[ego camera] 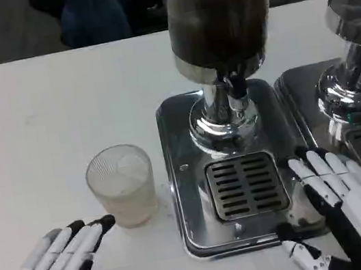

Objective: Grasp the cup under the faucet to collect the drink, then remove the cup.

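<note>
Hovering at seven o'clock over the white worktop (39,117), the left hand (59,259) is spread and empty, fingertips just short of the clear plastic cup (122,185). The right hand (347,200), at five o'clock, is likewise spread and holds nothing, its fingers hovering over the steel drip tray (171,119) beside the grate (246,185). The cup stands on the worktop at nine o'clock of the dispenser's faucet (235,88), outside the tray.
</note>
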You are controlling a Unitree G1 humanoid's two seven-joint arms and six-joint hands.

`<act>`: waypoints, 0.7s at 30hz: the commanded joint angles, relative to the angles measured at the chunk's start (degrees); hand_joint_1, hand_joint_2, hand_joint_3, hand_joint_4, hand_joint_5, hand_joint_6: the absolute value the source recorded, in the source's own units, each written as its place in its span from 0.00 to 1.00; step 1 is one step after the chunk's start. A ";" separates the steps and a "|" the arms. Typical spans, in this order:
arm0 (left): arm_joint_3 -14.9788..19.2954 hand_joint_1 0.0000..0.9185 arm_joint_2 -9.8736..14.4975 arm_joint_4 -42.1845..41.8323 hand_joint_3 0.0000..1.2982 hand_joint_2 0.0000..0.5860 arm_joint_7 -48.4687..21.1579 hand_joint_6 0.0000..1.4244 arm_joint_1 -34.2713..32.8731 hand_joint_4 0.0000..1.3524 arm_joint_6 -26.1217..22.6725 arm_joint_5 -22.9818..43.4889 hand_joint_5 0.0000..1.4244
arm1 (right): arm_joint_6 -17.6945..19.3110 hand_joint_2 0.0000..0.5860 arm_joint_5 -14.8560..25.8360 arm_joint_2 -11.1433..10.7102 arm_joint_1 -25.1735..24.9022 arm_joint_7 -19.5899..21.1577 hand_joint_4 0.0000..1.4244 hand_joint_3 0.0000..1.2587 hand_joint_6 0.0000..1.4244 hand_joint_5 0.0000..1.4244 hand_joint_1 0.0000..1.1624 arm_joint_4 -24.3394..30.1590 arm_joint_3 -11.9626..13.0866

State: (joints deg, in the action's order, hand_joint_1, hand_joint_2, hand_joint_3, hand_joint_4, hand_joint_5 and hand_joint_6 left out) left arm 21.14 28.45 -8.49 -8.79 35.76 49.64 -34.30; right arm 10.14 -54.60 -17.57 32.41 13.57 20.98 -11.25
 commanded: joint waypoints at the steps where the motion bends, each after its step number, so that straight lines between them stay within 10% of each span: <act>1: -1.02 0.00 1.40 0.23 0.00 0.10 0.89 0.00 -0.04 0.00 -1.16 0.02 0.00 | -0.48 0.76 0.47 -0.06 0.94 -0.22 0.00 0.09 0.00 0.00 0.16 1.26 -0.03; 21: -2.00 0.00 3.10 5.13 0.00 0.04 6.61 0.00 -2.67 0.00 2.35 3.18 0.00 | -1.16 0.77 1.64 2.26 -1.60 1.54 0.00 0.12 0.02 0.00 0.18 -0.69 -1.59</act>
State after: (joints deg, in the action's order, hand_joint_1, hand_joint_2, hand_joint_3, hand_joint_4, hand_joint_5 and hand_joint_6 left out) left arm 19.03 30.92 -5.92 -4.98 34.65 49.84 -33.09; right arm 9.45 -52.58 -16.04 31.27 13.93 20.36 -12.29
